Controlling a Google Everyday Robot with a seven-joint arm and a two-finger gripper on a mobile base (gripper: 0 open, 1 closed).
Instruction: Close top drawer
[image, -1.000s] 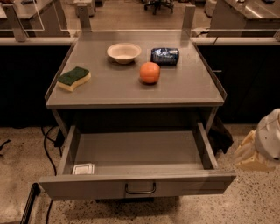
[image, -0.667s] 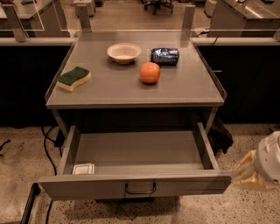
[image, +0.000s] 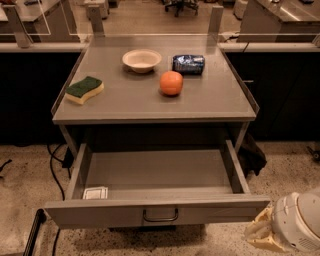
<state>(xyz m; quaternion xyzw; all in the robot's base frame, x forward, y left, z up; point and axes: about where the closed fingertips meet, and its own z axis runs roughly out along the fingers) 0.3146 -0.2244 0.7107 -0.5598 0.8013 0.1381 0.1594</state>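
Note:
The top drawer (image: 100, 214) is pulled far out from under the grey cabinet top. Its flat grey front panel faces me low in the view, with a small U-shaped metal handle (image: 160, 215) at its centre. The shallow tray (image: 160, 170) holds only a small white packet (image: 95, 192) at the front left. My gripper (image: 267, 235) is at the bottom right corner, a white and cream body just right of the drawer front's right end and apart from the handle.
On the cabinet top (image: 210, 100) lie a green-and-yellow sponge (image: 84, 89), a cream bowl (image: 142, 60), an orange (image: 171, 82) and a blue packet (image: 188, 64). Black cables (image: 52, 167) hang at the left. A dark bag (image: 252, 155) sits right of the cabinet. Speckled floor all around.
My gripper has moved down and a little left, from beside the drawer's right side to the bottom right corner by the front panel's end. The drawer has not moved.

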